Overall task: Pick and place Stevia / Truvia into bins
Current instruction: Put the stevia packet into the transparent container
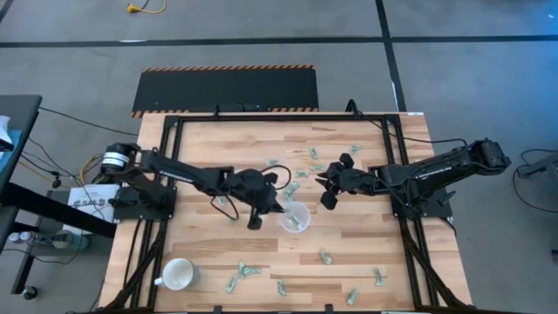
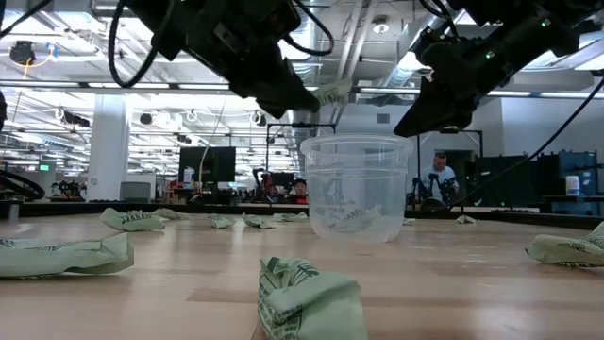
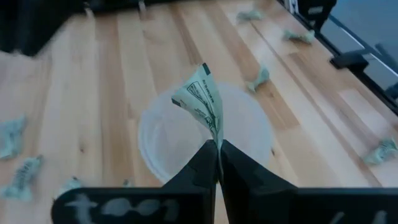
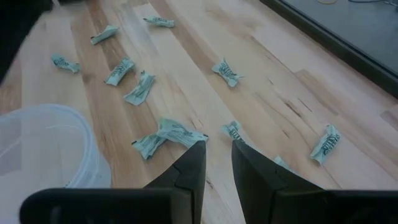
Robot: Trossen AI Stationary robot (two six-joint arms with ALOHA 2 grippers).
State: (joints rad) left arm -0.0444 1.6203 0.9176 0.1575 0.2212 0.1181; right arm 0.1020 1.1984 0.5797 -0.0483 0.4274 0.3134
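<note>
The clear plastic cup (image 1: 294,217) stands upright on the wooden table, near its middle, with some sachets (image 2: 354,219) lying in its bottom. My left gripper (image 3: 219,149) hovers at the cup's rim, shut on one pale green sachet (image 3: 200,102) that sticks out past its fingertips over the cup's mouth (image 3: 186,143). My right gripper (image 4: 217,152) hangs to the right of the cup (image 4: 43,149), above the table, open with nothing between its fingers. Several more sachets (image 4: 168,134) lie flat and scattered on the wood. My left gripper pinches one end of the sachet (image 3: 217,134) between its two fingertips. The fingers (image 2: 300,94) come slanting down from the table's left side. The sachet is lifted clear, its free end (image 2: 336,92) standing out beyond the fingertips above the cup's rim.
A white handled mug (image 1: 178,275) stands at the near left of the table. Loose sachets lie along the near edge (image 1: 244,272) and toward the far right (image 1: 353,148). A black frame (image 1: 279,118) borders the table top.
</note>
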